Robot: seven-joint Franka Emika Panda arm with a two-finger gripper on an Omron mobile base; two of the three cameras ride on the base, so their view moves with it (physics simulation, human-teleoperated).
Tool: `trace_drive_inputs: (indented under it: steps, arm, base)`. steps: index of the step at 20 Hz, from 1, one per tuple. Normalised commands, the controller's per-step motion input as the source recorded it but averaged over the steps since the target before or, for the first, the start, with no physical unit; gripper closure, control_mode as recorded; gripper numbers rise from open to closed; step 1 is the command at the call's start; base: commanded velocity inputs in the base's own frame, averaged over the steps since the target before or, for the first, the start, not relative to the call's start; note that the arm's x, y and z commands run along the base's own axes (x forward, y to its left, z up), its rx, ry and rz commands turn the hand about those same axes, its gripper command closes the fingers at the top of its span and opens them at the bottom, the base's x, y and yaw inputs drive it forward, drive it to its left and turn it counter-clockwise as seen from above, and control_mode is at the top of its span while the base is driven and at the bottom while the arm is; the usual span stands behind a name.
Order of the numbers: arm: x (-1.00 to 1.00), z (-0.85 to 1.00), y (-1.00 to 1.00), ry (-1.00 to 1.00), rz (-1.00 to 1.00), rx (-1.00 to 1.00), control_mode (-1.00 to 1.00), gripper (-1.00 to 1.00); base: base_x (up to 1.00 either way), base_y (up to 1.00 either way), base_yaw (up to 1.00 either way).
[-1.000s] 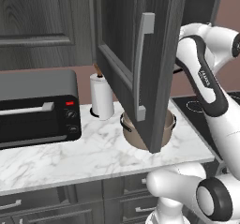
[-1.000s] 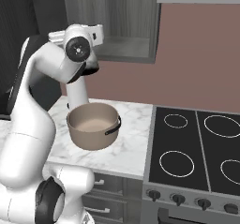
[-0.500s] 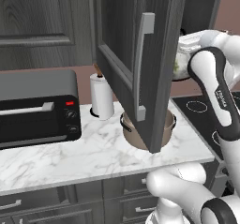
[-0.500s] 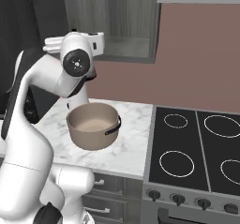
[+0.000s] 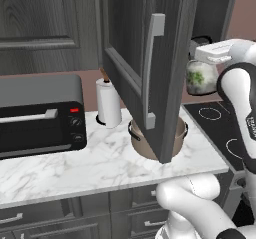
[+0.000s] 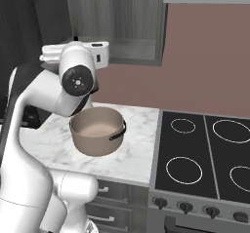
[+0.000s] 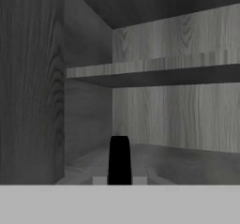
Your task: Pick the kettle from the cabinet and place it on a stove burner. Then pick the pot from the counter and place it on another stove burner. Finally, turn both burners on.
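Kettle (image 5: 201,76), white with green print, hangs by its thin black handle from the closed pincer (image 7: 119,160) just outside the open cabinet (image 5: 150,58), above the marble counter; tan pot (image 6: 96,130) sits on the marble surface (image 6: 132,151), beside the cooktop.

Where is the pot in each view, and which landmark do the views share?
Left base view: pot at centre, half hidden behind the open cabinet door.
Right base view: centre left, on the counter.
Hand view: looks into the cabinet, at its shelf.
Shared landmark: the cabinet.
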Motion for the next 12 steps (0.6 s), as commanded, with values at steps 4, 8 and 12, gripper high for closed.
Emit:
trace_drive_inputs:
  steps: [4, 8, 12]
  arm:
    - [-0.41, 0.0, -0.14, 0.0, 0.0, 0.03, -1.0, 1.0]
    - [-0.42, 0.0, -0.14, 0.0, 0.0, 0.03, -1.0, 1.0]
    - [-0.4, -0.01, -0.09, 0.0, 0.0, 0.01, -1.0, 1.0]
  base:
    - [0.0, 0.0, 0.0]
    - [0.0, 0.0, 0.0]
    - [0.0, 0.0, 0.0]
